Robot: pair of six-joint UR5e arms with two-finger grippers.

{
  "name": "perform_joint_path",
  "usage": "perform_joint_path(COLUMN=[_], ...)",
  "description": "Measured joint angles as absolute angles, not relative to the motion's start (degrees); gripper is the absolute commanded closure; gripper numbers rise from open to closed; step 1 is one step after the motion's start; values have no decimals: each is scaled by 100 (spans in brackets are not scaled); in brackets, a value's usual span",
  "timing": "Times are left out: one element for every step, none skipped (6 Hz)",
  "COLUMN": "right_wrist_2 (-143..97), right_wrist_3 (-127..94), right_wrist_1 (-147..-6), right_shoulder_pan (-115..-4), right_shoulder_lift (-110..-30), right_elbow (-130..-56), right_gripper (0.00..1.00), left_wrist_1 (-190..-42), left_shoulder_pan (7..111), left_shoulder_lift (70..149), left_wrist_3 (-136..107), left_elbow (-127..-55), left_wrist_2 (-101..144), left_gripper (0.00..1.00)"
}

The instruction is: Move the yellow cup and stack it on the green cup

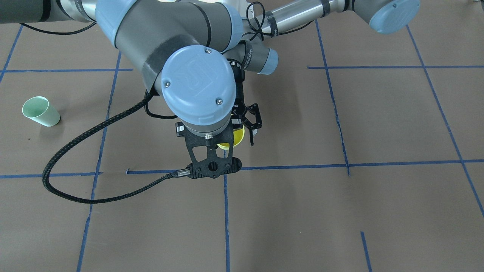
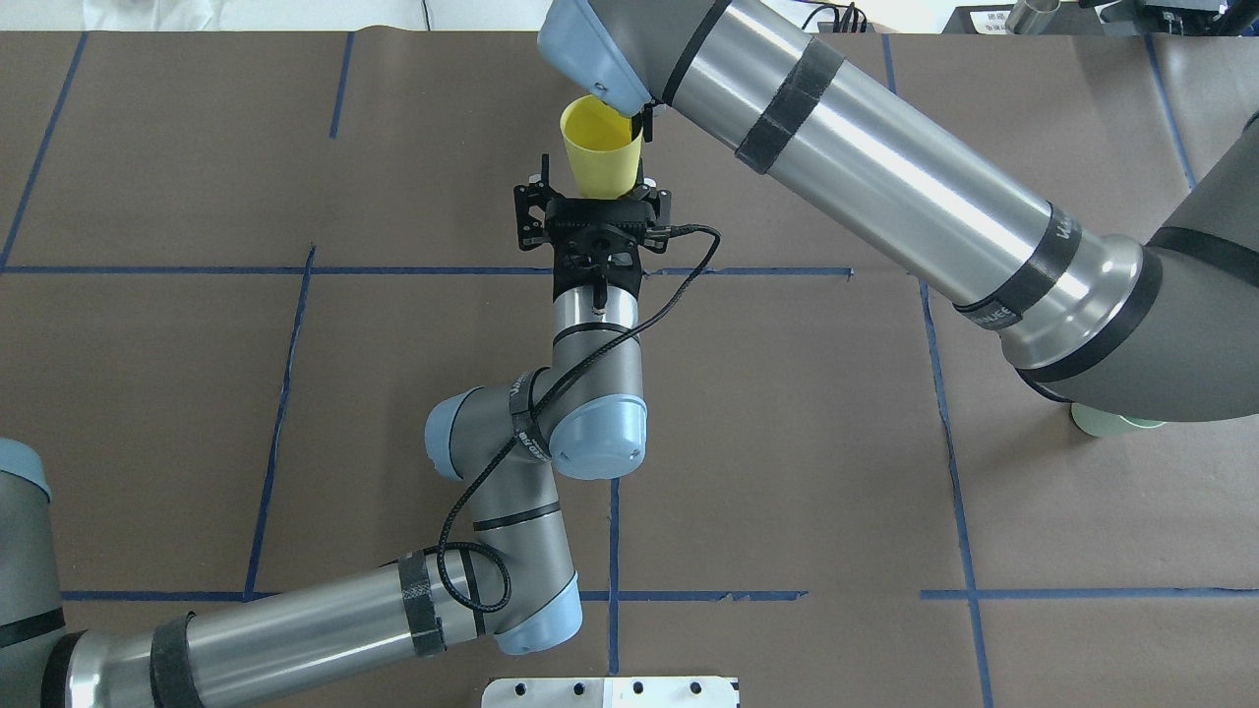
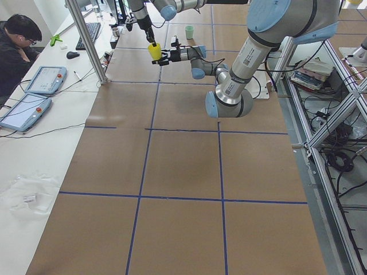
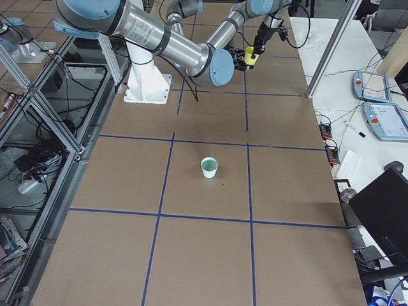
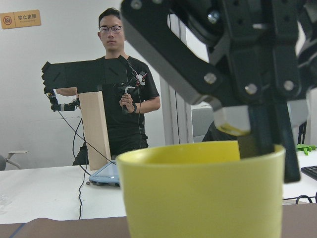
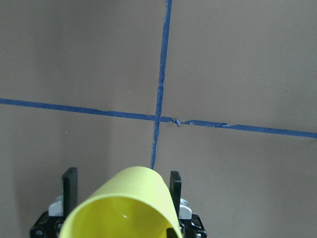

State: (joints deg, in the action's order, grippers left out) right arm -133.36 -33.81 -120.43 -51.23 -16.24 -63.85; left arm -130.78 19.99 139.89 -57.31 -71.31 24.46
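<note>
The yellow cup [image 5: 203,193], likely light and crushable, hangs pinched by its rim below the right end effector [image 5: 250,141]; the left end effector [image 2: 593,182] flanks its base, grip unclear.

Not much to read from where I stand. The big blue joint cap [image 1: 198,77] on the right arm has a "UR" logo moulded into it. White lettering runs along a black wrist band [image 1: 248,56] on the left arm and looks like "UNIVERSAL ROBOTS". The same lettering sits on the right arm's elbow joint [image 2: 1065,233], only partly legible. High on the left of the far wall [image 5: 39,99], an orange sign [image 5: 21,19] carries a red prohibition circle and four Chinese characters, too small to be sure of. A white sheet [image 2: 987,18] beyond the counter [image 2: 787,442], far right, bears print I cannot read.
</note>
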Motion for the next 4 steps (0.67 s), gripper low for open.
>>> perform_joint_path(right_wrist_2=[-13463,-13641,-13868,-14094], right_wrist_3=[-3425,-3484,-3544,-3590], right_wrist_1=[-12047,-12049,-12049,-12047], right_shoulder_pan=[-5238,-5435,-5708,-6029], right_shoulder_lift=[-1550,-1418,-1244,-1098], right_elbow=[-6397,-6403,-6410,-6411], right_gripper=[100,100,100,100], left_wrist_1=[-13081,-13085,-13086,-13087], left_shoulder_pan=[1997,1996,1987,1983], left_shoulder_lift=[13959,13911,13880,13831], left_wrist_3=[-5731,-5730,-5730,-5728], left_elbow=[-7131,-7131,-7130,-7131], left_wrist_2=[2450,2449,2448,2450], left_gripper=[0,0,0,0])
